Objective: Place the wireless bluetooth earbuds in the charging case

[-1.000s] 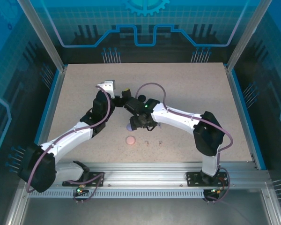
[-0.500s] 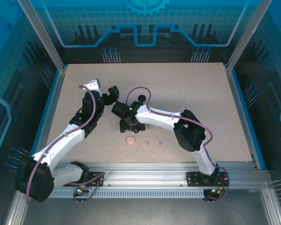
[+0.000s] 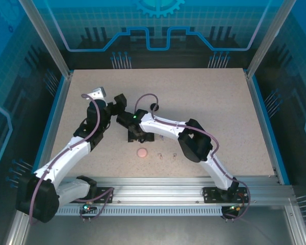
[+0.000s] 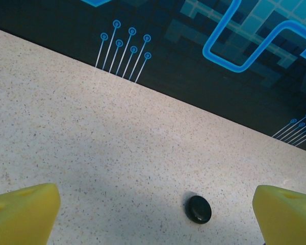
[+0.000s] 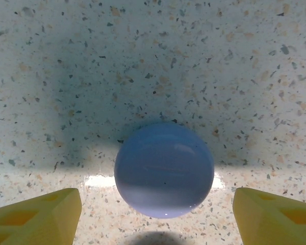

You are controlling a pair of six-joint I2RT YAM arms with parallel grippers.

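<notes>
Two grippers are standing open over the cases while the earbuds are lying loose on the table.

The right gripper is pointing straight down over the closed lavender case. Its fingers are spread clear of the case at 3 and 9 o'clock and are grasping nothing, and it is probably lining up to seize the case. The left gripper is also released and empty. It is facing the black case, which is sitting apart at its 3 o'clock in the top view. Two tiny earbuds are resting on the table at 3 o'clock from the pink case, well clear of both grippers. The other buds are too small to make out. The lavender lid probably needs opening before any bud goes in.
</notes>
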